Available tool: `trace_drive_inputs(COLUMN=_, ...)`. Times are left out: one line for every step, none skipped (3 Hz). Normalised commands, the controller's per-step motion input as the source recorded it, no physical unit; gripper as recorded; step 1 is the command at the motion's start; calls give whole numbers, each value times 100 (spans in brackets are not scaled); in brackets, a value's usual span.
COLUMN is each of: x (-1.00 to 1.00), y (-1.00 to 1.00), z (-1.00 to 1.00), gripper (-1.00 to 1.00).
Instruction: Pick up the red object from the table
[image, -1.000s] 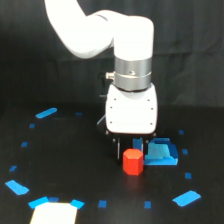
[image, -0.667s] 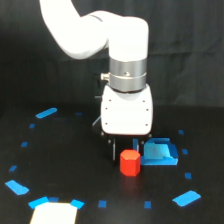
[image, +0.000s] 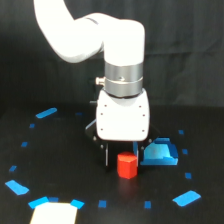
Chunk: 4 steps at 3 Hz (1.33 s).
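Arm is hanging straight down over the desk (image: 60, 165), gripper (image: 122, 152) low, right at the red object (image: 127, 165). Red object sits on the desk, just beside the blue tray (image: 160, 154), on the exterior view's left of it. One dark finger (image: 106, 154) shows left of the block; the other shows at its right edge. The jaws are spread, not clamped on it.

Crowding the block (image: 127, 165) on the exterior view's right – tray (image: 160, 154) sitting just beside it. Leaving bare table (image: 65, 150) open toward the left and the near side. Hanging directly overhead – gripper (image: 121, 152), fingers straddling the block, blocking approach from above.
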Motion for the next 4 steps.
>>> trace_drive_inputs(x=90, y=-7, z=-100, gripper=-100)
trace_drive_inputs(x=33, y=100, z=100, gripper=-100)
trace_drive_inputs(x=19, y=100, z=100, gripper=-97)
trace_drive_inputs(x=-9, y=29, z=100, gripper=-94)
